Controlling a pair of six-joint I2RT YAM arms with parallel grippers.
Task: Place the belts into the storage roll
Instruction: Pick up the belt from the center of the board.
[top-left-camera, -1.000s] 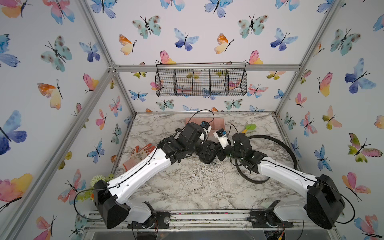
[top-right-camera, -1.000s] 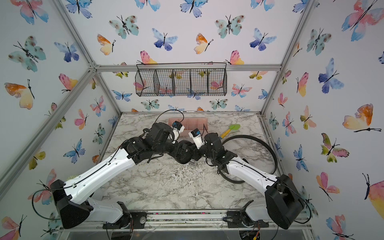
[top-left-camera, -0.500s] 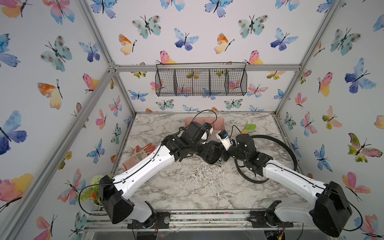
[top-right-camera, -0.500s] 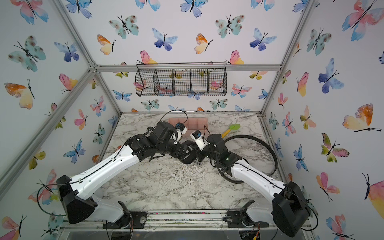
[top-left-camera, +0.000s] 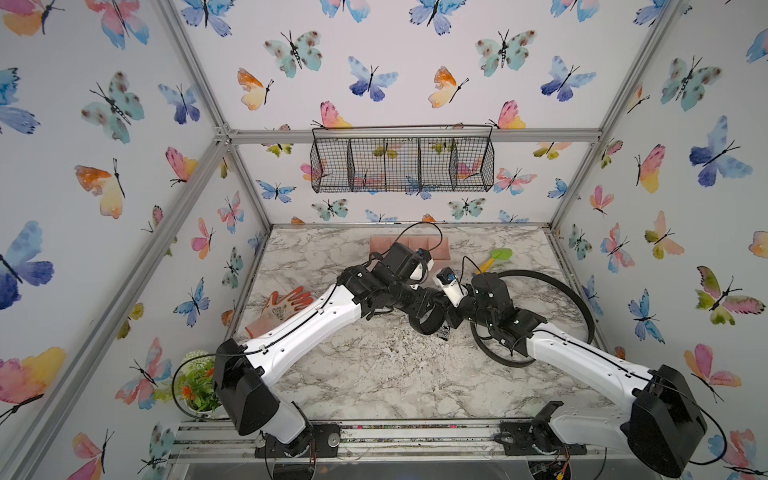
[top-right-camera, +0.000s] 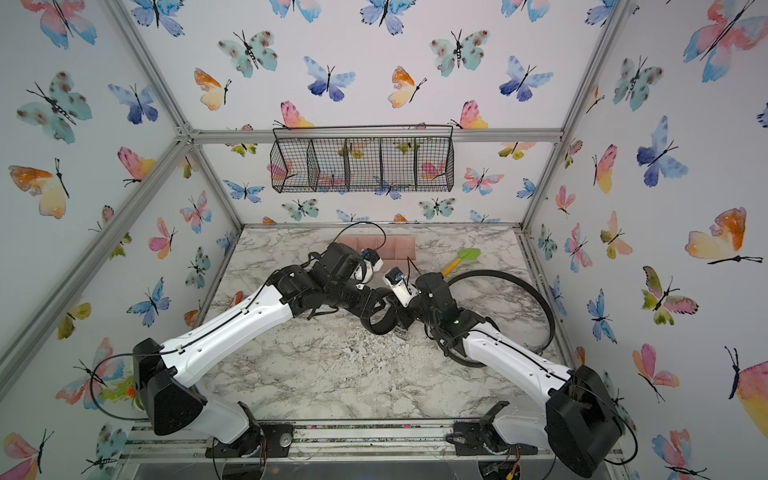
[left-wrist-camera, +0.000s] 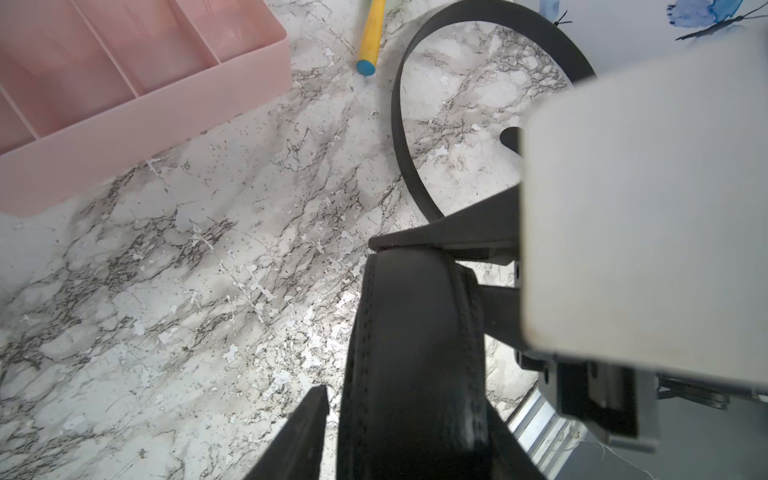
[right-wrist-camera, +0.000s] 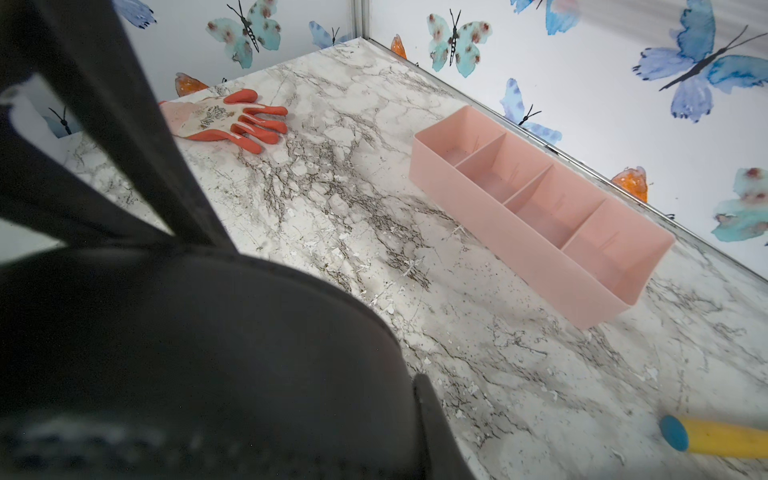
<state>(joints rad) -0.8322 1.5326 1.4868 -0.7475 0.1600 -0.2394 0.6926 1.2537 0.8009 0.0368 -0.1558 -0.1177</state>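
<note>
My right tool (top-left-camera: 452, 321) is clenched on the rolled belt (left-wrist-camera: 415, 353). It pinches the strap beside the silver buckle (top-left-camera: 444, 332), near the middle of the bench (top-left-camera: 374, 374). My left tool (top-left-camera: 424, 311) has its jaws apart, one on each side of that same roll. In the left wrist view a sliver of marble shows between one of its fingers (left-wrist-camera: 303, 432) and the stitched edge of the strap, so it has not yet taken hold. The roll hangs well above the bench.

The second belt (left-wrist-camera: 397, 120) lies loose on my right side of the bench. It runs in a wide open loop that passes under my right arm.

The pink tray (right-wrist-camera: 519, 249) stands at the far edge of the bench, close to the back wall, with its four compartments in a row. Both belts are outside it, and the rolled one is nearer to it. A toy shovel (top-left-camera: 494, 255) with a green blade and a yellow handle lies between the tray and the loose belt.

An orange glove (right-wrist-camera: 232, 120) lies flat on my left side of the bench, well apart from the belts. A small potted plant (top-left-camera: 195, 384) stands by my left shoulder. A black wire basket (top-left-camera: 401, 164) hangs on the back wall above the tray.
</note>
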